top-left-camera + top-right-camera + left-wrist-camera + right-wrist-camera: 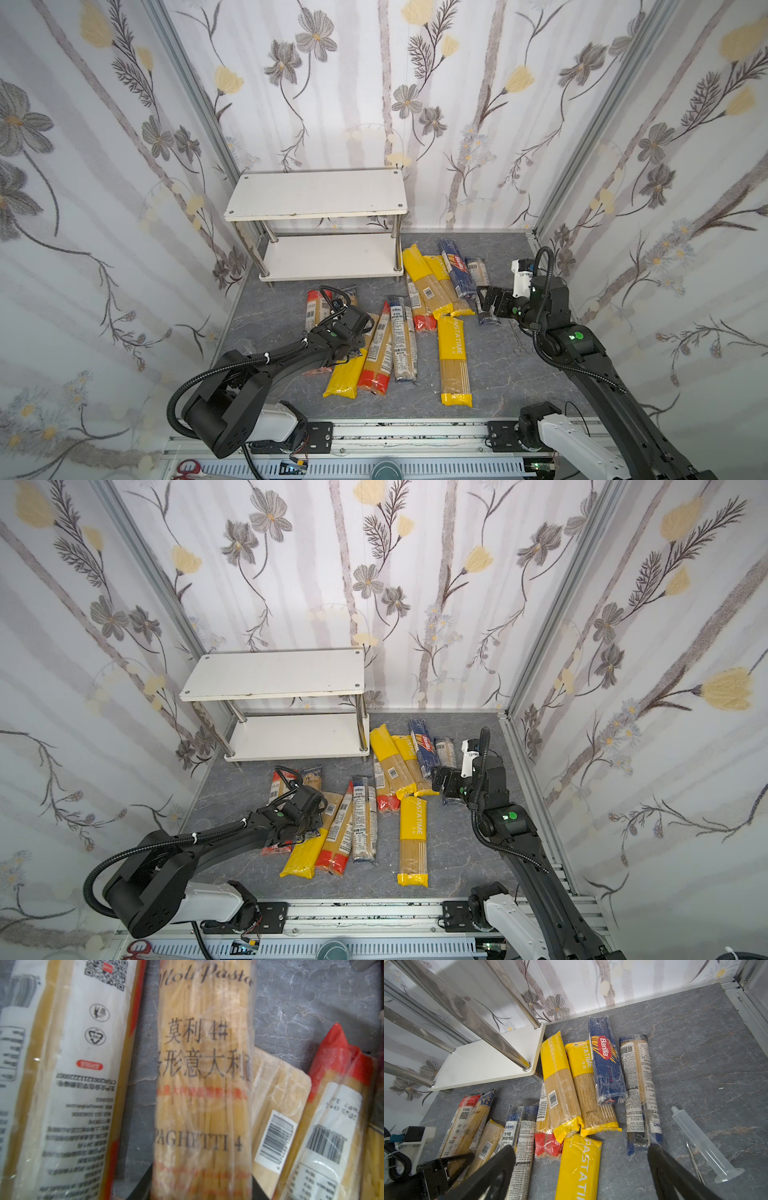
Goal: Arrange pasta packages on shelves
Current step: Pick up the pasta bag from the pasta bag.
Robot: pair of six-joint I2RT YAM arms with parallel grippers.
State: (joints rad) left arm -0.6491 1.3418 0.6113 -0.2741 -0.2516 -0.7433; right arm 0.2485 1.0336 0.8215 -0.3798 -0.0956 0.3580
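You have the whole job ahead of you. Both white boards of the shelves [316, 195] are bare. All the pasta packets, about eleven, lie flat on the grey marbled table [498, 374], in loose clusters in front of the rack and off its right end.

Your left gripper [200, 1176] is down in the nearer cluster, its dark fingers [143, 1178] pressed against both long sides of the Moli Pasta packet [203, 1084], so I judge the first pick is under way. Your right gripper [581, 1178] hovers with its fingers spread wide over a yellow PASTATIME packet [454, 357].

Readable print: "Moli Pasta", "莫利 4#" and "PAGHETTI 4" on the gripped packet, and "Barilla", "SPAGHETTI" and "500 g" on the dark blue Barilla packet [606, 1059].

Smallest, near your right arm, lie a clear plastic syringe [704, 1142] and a thin metal tool [694, 1162].
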